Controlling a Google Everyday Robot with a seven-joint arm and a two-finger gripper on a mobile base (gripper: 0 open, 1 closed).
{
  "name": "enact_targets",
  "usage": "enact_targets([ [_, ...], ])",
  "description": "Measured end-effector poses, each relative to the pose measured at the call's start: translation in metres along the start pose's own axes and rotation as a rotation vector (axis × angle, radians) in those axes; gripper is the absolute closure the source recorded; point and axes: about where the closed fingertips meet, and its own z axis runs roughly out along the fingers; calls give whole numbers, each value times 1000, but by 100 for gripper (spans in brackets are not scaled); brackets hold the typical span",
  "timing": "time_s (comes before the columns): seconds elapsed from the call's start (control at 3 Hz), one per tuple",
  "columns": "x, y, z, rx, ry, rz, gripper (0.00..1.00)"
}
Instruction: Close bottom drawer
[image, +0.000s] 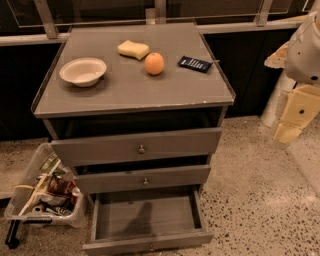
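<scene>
The bottom drawer (145, 217) of the grey cabinet (135, 92) is pulled far out. Its plain grey inside is bare, and its slim front panel (150, 242) lies near the lower edge of the view. My gripper (292, 120) hangs at the far right, cream-coloured, below the white arm (307, 50). It is well above and to the right of the drawer and touches nothing.
The top drawer (137, 147) and middle drawer (145, 179) stand slightly out. On the cabinet top are a white bowl (83, 71), a yellow sponge (133, 49), an orange (154, 63) and a dark blue packet (195, 63). A clear bin of rubbish (45, 195) sits on the floor at the left.
</scene>
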Motion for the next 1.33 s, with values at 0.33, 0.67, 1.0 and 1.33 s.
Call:
enact_targets([
  [0.33,2,5,7,-6,-8,-9,0],
  [0.67,6,19,31,-31,-46,-23,0],
  [1.0,17,36,63,-49,-121,-27,18],
  [1.33,22,49,91,-33,-202,-57,42],
])
